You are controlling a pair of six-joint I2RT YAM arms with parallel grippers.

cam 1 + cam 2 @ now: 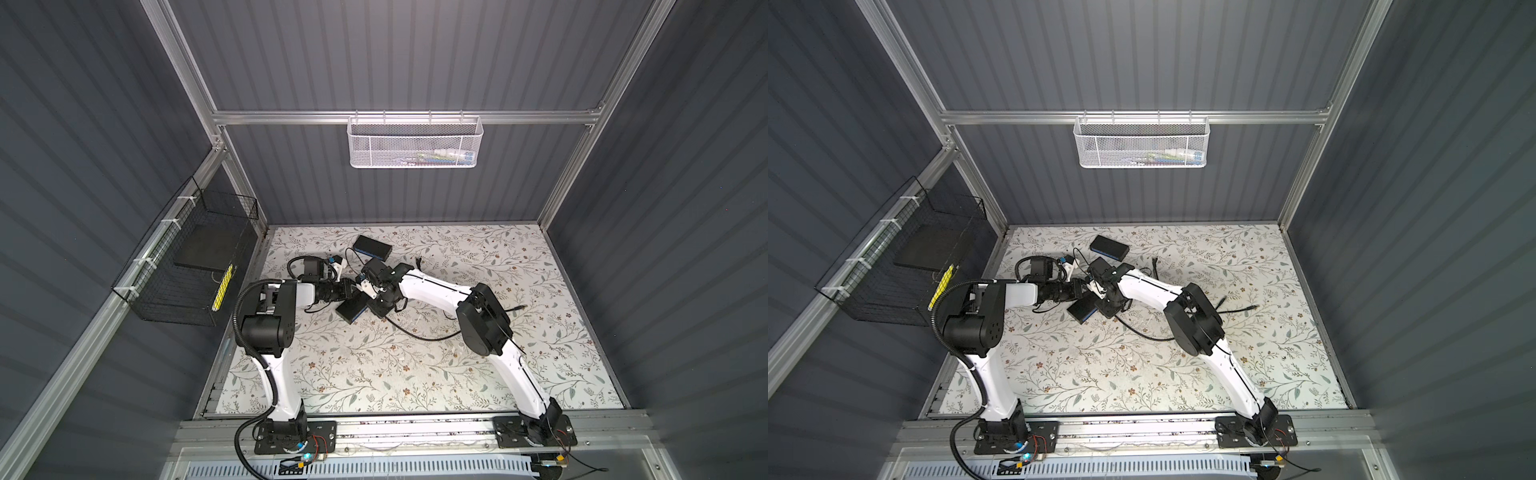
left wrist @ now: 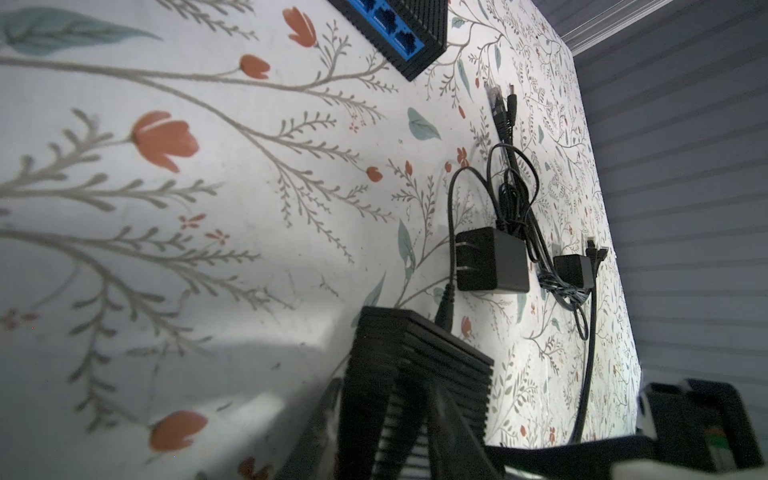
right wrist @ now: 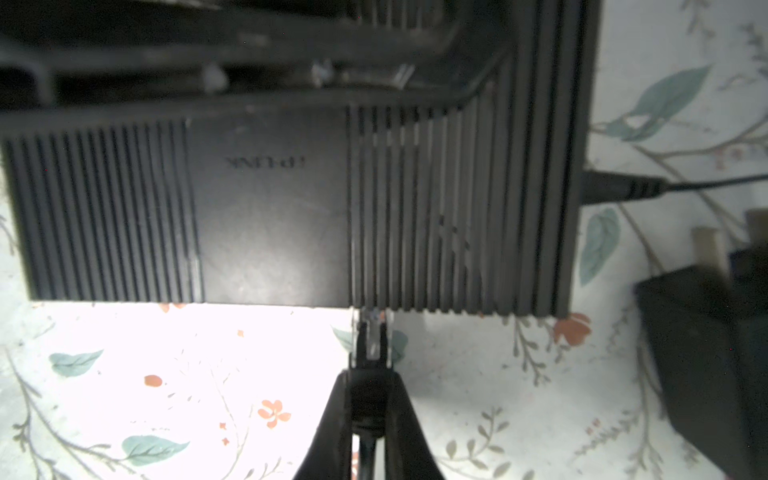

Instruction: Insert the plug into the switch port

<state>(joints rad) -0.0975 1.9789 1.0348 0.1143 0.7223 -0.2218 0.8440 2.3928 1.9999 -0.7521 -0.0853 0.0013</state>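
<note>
A flat black ribbed switch (image 3: 270, 208) lies on the floral table, with a sliver of its blue side (image 1: 358, 319) showing in both top views. My left gripper (image 2: 386, 399) is shut on one end of the switch (image 2: 419, 353). My right gripper (image 3: 371, 399) is shut on the cable just behind the plug (image 3: 371, 345). The plug's clear tip meets the switch's long edge. The switch port itself is hidden under that edge, so I cannot tell how deep the plug sits. In a top view both grippers meet over the switch (image 1: 1081, 309).
A second black switch with a blue port face (image 1: 372, 246) lies further back. A power lead (image 3: 619, 189) is plugged into the held switch's short side. Two black power adapters (image 2: 490, 259) (image 2: 575, 270) and loose cables (image 1: 419, 332) lie to the right. Wire baskets hang on the walls.
</note>
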